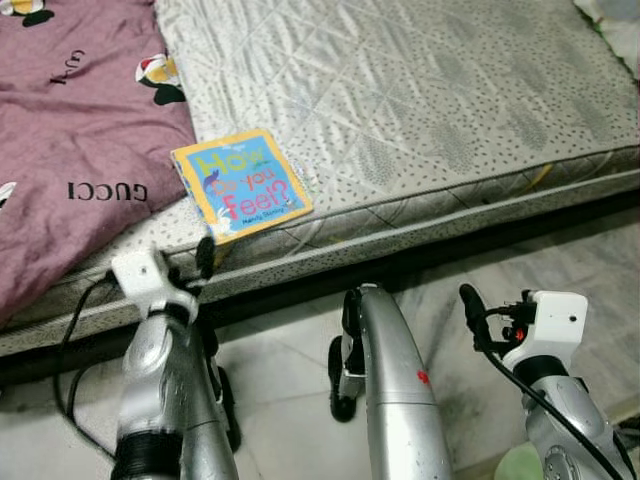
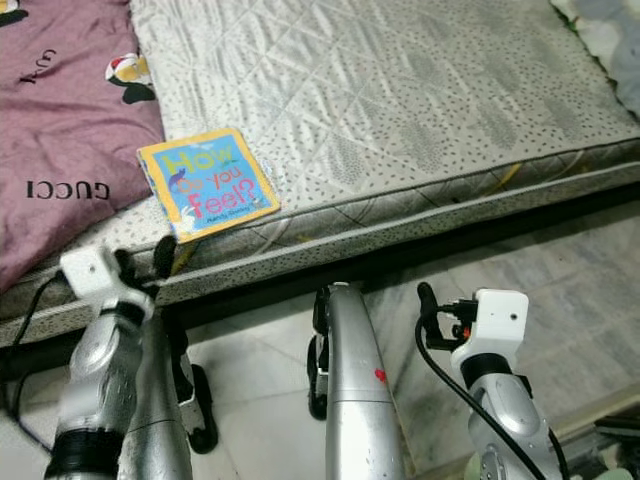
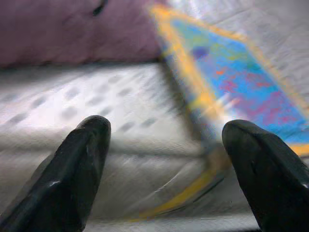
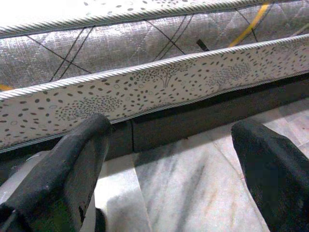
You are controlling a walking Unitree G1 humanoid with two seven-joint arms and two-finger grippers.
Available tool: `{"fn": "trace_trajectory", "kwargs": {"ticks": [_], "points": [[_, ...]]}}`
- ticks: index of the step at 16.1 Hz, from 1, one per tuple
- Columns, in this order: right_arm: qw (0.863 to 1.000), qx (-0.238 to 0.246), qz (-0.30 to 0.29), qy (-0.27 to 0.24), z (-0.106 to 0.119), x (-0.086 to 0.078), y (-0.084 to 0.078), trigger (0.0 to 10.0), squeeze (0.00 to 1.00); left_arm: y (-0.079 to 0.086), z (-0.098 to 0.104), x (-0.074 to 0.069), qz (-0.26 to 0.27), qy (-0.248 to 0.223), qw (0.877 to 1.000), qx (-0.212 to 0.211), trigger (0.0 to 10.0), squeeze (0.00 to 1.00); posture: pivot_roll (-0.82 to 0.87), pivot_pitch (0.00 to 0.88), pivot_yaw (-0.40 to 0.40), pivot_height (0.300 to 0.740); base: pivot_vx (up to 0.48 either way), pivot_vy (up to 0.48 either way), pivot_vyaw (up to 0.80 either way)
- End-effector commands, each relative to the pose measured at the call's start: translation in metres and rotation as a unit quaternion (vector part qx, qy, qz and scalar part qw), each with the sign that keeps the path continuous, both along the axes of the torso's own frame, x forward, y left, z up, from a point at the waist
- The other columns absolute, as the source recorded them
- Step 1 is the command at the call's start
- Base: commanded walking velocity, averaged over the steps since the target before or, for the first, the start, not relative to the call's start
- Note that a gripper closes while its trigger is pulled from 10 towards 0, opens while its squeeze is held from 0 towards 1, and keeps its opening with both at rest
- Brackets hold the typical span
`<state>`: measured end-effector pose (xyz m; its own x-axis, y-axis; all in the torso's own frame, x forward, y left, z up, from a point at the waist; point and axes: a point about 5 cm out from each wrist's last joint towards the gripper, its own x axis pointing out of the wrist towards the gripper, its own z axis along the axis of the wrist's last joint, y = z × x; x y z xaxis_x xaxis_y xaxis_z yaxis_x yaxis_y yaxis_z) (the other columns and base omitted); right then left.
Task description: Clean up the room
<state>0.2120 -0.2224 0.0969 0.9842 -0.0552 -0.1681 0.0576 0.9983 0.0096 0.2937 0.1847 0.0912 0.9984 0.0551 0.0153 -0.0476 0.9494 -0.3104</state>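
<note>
A children's book point(image 1: 241, 184) with a yellow border and blue cover reading "How do you feel?" lies flat on the grey quilted mattress point(image 1: 420, 110), near its front edge. My left gripper point(image 1: 190, 268) hovers at the mattress edge just in front of the book's near corner. In the left wrist view its fingers point(image 3: 82, 159) stand open, with the book point(image 3: 231, 82) ahead and nothing between them. My right gripper point(image 4: 171, 145) is open and empty, over the floor, facing the mattress side.
A purple blanket point(image 1: 70, 150) with printed letters covers the mattress's left part, beside the book. A dark bed base point(image 1: 300, 290) runs under the mattress. Pale marble floor point(image 1: 290, 370) lies below. A black cable point(image 1: 70, 340) hangs by my left arm.
</note>
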Motion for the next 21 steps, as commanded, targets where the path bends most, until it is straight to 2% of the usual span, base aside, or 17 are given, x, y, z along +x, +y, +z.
{"fn": "trace_trajectory", "kwargs": {"ticks": [1,4,6,9,12,15,18,20,21], "points": [[1.0,-0.005,-0.01,0.016,-0.005,-0.006,-0.005,10.0,0.0,-0.005,-0.004,0.003,-0.017,0.006,1.0,-0.007,10.0,0.0,-0.2,0.341,-0.075,0.514,0.0,0.0,0.0],[1.0,-0.008,-0.014,0.016,-0.004,-0.008,-0.008,10.0,0.0,-0.009,0.003,0.012,-0.032,-0.003,0.999,-0.01,10.0,0.0,-0.21,0.34,-0.07,0.514,0.0,0.0,0.0],[1.0,-0.009,-0.016,0.016,-0.005,-0.008,-0.008,10.0,0.0,-0.01,0.0,0.013,-0.036,0.004,0.999,-0.013,10.0,0.0,-0.21,0.338,-0.067,0.514,0.0,0.0,0.0],[1.0,-0.008,-0.012,0.015,-0.004,-0.008,-0.005,10.0,0.0,-0.013,-0.013,0.018,-0.057,0.031,0.996,-0.055,10.0,0.0,-0.22,0.341,-0.071,0.514,0.0,0.0,0.0],[1.0,-0.016,-0.015,0.015,-0.001,-0.01,-0.011,10.0,0.0,-0.016,-0.019,0.025,-0.079,0.046,0.994,-0.067,10.0,0.0,-0.24,0.347,-0.08,0.514,0.0,0.0,0.0],[1.0,-0.017,-0.013,0.016,0.002,-0.014,-0.012,10.0,0.0,-0.026,-0.023,0.034,-0.126,0.062,0.985,-0.098,10.0,0.0,-0.26,0.355,-0.087,0.514,0.0,0.0,0.0],[1.0,-0.019,0.002,0.01,0.007,-0.013,-0.007,10.0,0.0,-0.033,-0.021,0.039,-0.153,0.054,0.976,-0.148,10.0,0.0,-0.27,0.358,-0.09,0.514,0.0,0.0,0.0],[1.0,-0.02,0.002,0.009,0.009,-0.013,-0.007,10.0,0.0,-0.035,-0.021,0.042,-0.169,0.054,0.973,-0.149,10.0,0.0,-0.28,0.36,-0.093,0.514,0.0,0.0,0.0],[1.0,-0.021,0.003,0.01,0.009,-0.014,-0.007,10.0,0.0,-0.039,-0.019,0.044,-0.193,0.046,0.966,-0.166,0.0,0.0,-0.28,0.358,-0.094,0.514,0.0,0.0,0.0]]}}
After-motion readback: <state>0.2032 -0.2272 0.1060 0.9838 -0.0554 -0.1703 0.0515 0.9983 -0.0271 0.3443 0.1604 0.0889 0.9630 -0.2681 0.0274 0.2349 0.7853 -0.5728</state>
